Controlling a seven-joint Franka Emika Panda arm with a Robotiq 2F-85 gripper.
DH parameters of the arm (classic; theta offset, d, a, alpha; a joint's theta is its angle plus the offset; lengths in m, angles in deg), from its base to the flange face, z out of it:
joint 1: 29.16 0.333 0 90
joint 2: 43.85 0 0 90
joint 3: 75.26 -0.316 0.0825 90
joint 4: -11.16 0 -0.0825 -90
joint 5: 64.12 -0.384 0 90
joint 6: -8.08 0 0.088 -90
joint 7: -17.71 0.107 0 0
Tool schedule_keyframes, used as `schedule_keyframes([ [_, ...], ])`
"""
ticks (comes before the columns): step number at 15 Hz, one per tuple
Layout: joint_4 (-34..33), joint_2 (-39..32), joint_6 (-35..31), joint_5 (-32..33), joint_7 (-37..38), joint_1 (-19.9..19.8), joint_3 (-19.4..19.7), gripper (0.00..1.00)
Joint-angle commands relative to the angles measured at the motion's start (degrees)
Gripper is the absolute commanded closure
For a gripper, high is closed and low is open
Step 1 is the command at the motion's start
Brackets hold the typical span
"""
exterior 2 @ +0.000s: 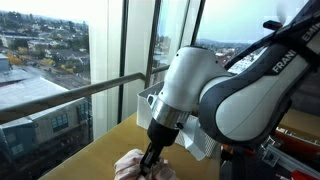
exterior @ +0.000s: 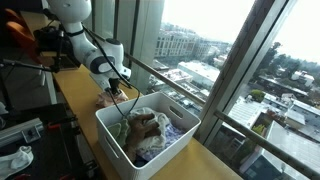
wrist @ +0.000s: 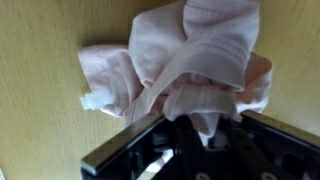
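Observation:
A crumpled pale pink cloth (wrist: 190, 50) lies on the wooden tabletop (wrist: 40, 110), and a fold of it runs down between my jaws. My gripper (wrist: 200, 125) is shut on that fold. In both exterior views the gripper (exterior: 117, 91) (exterior 2: 150, 160) points down at the cloth (exterior: 106, 101) (exterior 2: 127, 166), which sits just beside a white laundry basket (exterior: 110, 130). The fingertips themselves are hidden by the fabric.
The white slotted basket (exterior 2: 148, 100) holds several jumbled garments (exterior: 150, 128). A window railing (exterior: 190, 95) and glass run along the table's far edge. Dark equipment (exterior: 30, 45) stands behind the arm, and white gear (exterior: 20, 155) lies at the near corner.

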Motion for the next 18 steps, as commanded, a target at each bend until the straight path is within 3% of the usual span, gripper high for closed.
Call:
schedule_keyframes([
  [1, -2.93, -2.81, 1.16, -0.31, 0.59, 2.46, 1.61, 0.6],
  [3, -2.69, -1.63, 1.53, 0.07, 0.72, 2.95, 2.5, 0.53],
  [10, 0.46, 9.95, 3.33, 0.11, -0.12, 0.29, 5.53, 0.02],
  [18, -1.16, 15.24, 7.16, 0.3, -1.55, -7.69, 11.23, 0.0],
])
